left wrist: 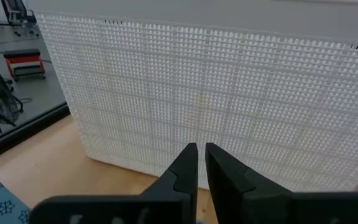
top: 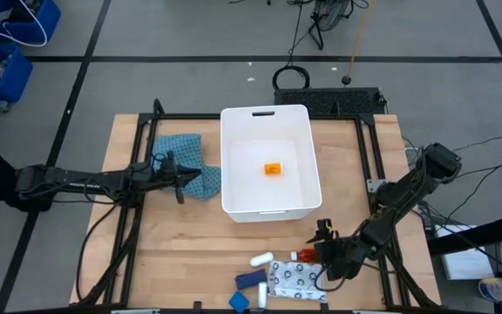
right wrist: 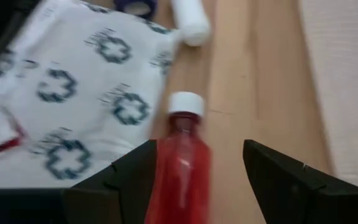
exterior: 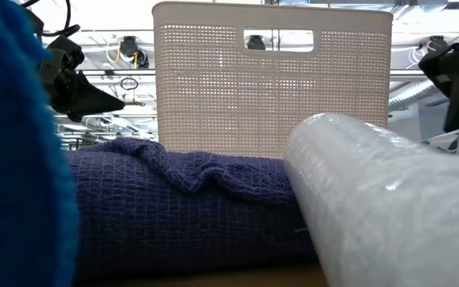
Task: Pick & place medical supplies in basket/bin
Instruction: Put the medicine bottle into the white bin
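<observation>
The white basket/bin (top: 266, 196) stands mid-table with an orange pill bottle (top: 272, 169) on its floor. Near the front edge lie a red bottle with white cap (right wrist: 179, 162), a white tube (top: 261, 259), blue pieces (top: 251, 279) and a white pouch printed with dark crosses (top: 296, 281). My right gripper (right wrist: 197, 180) is open, slanting down over the red bottle, which lies on its side between the two fingers, closer to one of them. My left gripper (left wrist: 201, 155) is shut and holds nothing; it hovers left of the bin, over a teal cloth (top: 186, 161).
The bin's perforated wall (left wrist: 229, 106) stands close in front of my left gripper. In the low view a blue piece (exterior: 174, 199) and the white tube (exterior: 373, 199) fill the foreground before the bin (exterior: 273, 80). Bare wood lies between the bin and the front items.
</observation>
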### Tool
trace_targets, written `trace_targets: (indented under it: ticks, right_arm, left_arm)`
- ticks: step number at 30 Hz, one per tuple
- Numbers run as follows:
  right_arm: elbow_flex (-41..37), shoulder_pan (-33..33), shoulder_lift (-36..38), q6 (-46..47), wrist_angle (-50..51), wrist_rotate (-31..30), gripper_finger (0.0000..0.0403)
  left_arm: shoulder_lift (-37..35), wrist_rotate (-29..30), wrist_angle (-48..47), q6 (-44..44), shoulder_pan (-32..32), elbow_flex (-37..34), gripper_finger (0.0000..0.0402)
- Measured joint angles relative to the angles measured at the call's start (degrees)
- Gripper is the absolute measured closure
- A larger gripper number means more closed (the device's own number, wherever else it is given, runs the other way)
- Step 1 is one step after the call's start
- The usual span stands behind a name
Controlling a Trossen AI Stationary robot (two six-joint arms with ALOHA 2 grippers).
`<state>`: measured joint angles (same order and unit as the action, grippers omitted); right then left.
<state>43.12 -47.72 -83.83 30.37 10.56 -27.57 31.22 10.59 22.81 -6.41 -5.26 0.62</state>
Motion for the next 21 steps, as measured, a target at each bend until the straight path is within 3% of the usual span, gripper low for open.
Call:
trace_targets:
  ticks: [10,21]
  right_arm:
    - [-4.6,-0.4,-0.5,3.9,-3.6,1.8,0.0170]
    - [-14.8,-0.4,-0.4,6.7,-21.1,2.3,0.0177]
  left_arm:
    - [0.0,0.0,0.0,-0.4,0.0,0.0,0.0364]
    - [0.0,0.0,-0.2,-0.5,0.0,0.0,0.0364]
